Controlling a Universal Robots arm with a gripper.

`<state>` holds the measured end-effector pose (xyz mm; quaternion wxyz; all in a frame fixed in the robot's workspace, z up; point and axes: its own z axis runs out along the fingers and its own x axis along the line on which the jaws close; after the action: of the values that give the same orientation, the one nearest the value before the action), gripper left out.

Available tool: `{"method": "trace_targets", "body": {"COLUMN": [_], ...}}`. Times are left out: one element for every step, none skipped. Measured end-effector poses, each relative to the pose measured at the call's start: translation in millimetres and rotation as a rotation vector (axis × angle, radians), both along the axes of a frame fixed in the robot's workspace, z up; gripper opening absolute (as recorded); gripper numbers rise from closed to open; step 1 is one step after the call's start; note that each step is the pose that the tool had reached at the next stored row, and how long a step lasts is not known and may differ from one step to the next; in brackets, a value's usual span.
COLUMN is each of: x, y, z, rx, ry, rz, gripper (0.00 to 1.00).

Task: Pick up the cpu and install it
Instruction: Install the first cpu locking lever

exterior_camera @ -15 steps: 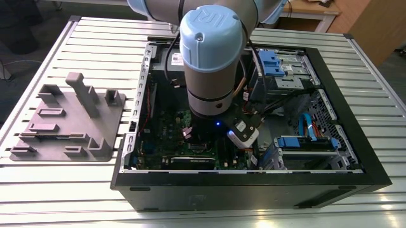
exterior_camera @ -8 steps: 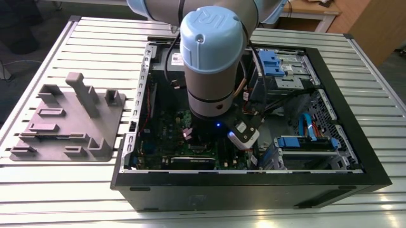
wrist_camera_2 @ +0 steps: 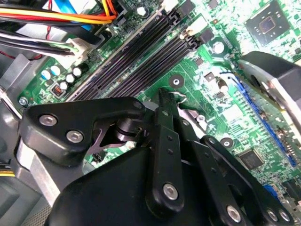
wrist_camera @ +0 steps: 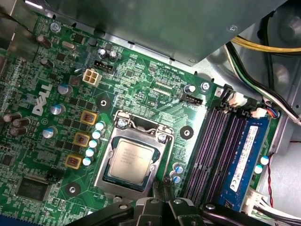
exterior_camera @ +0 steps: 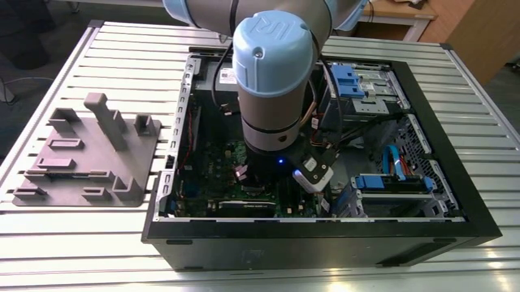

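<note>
The cpu, a small silvery square chip, lies flat inside the square metal socket frame on the green motherboard. In the first wrist view my gripper is just beside the frame's edge, a little off the cpu, with its black fingers pressed together and nothing visible between them. In the second wrist view the fingertips stand over the board, close to a thin wire lever. In the exterior view my arm reaches down into the open computer case.
A grey plastic tray with upright blocks lies on the slatted table at the exterior view's left. Dark memory slots and a blue memory stick run beside the socket. Cables and blue drive bays crowd the case.
</note>
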<state>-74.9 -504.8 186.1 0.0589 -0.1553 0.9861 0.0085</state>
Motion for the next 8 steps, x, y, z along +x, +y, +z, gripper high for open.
{"method": "trace_targets", "body": {"x": [0.0, 0.0, 0.0, 0.0, 0.0, 0.0, 0.0, 0.0], "y": [-0.1, -0.1, -0.1, -0.1, -0.1, 0.0, 0.0, -0.1], "z": [0.1, 0.1, 0.2, 0.8, 1.9, 3.4, 5.5, 8.4], "rx": [-0.0002, -0.0002, 0.0001, 0.0002, 0.0006, 0.0012, 0.0008, 0.0003], "ry": [0.0, 0.0001, 0.0, 0.0001, 0.0, -0.0001, 0.0, 0.0001], "rz": [0.0, 0.0, 0.0, 0.0, 0.0, 0.0, 0.0, 0.0], "gripper": [0.11, 0.11, 0.11, 0.11, 0.11, 0.11, 0.11, 0.11]}}
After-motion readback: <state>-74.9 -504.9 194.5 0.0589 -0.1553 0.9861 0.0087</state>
